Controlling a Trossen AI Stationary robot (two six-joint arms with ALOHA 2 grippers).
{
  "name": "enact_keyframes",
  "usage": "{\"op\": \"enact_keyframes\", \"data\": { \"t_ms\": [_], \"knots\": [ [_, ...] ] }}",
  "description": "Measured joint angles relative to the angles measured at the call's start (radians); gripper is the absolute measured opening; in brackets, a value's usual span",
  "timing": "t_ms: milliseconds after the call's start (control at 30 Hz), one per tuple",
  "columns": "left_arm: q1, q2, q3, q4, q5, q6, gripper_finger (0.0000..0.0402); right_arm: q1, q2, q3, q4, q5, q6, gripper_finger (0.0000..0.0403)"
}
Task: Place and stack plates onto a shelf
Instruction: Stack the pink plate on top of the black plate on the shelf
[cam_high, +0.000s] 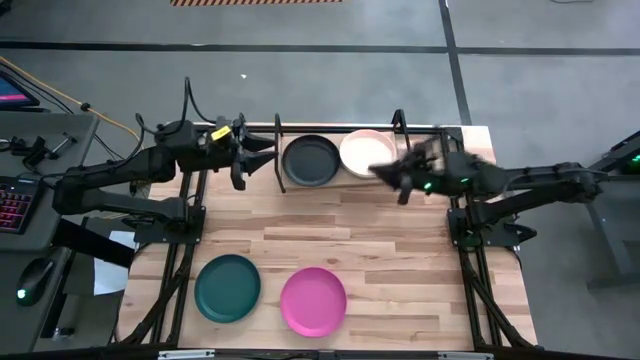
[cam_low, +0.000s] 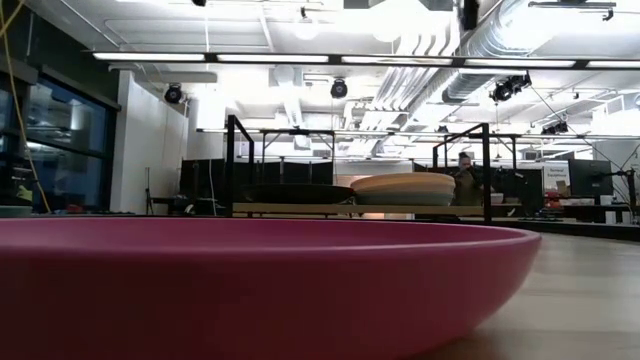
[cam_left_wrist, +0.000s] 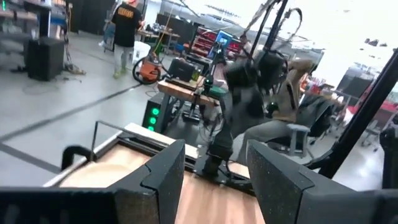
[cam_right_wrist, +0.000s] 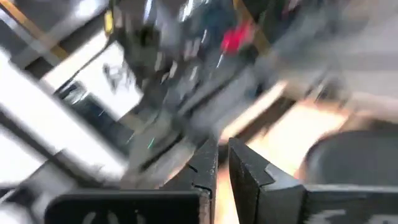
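Note:
The shelf stands at the table's far edge, a light-wood board in a black wire frame. On it sit the black plate and, to its right, the pale pink plate. Both also show in the low view, black plate and pink plate. The dark teal plate and the magenta plate lie flat near the table's near edge. A pale grey-blue plate shows under the pale pink plate. My left gripper hangs open just left of the shelf's left end. My right gripper is shut, empty, beside the pink plate's near-right rim.
The shelf's black upright posts stand between my left gripper and the black plate. Bare wood lies between the shelf and the two plates at the near edge. The magenta plate fills the low view's foreground. People and workbenches show in the room beyond.

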Motion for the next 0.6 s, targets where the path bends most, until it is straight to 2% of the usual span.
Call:
{"op": "enact_keyframes", "data": {
  "t_ms": [133, 233, 433, 600],
  "knots": [
    [0.0, 0.001, 0.0, -0.011, 0.0, -0.017, 0.016, 0.087, 0.151, 0.001, -0.054, -0.13, 0.153, 0.0056],
    [0.0, 0.001, 0.0, -0.01, 0.0, -0.017, 0.016, 0.147, 0.275, 0.054, -0.191, -0.217, 0.224, 0.0091],
    [0.0, 0.001, 0.0, -0.01, 0.0, -0.001, 0.016, 0.202, 0.51, 0.18, -0.444, -0.35, 0.224, 0.0163],
    [0.0, 0.001, 0.0, -0.01, 0.001, -0.009, 0.016, 0.201, 0.669, 0.212, -0.39, -0.491, 0.28, 0.0188]
  ]
}}
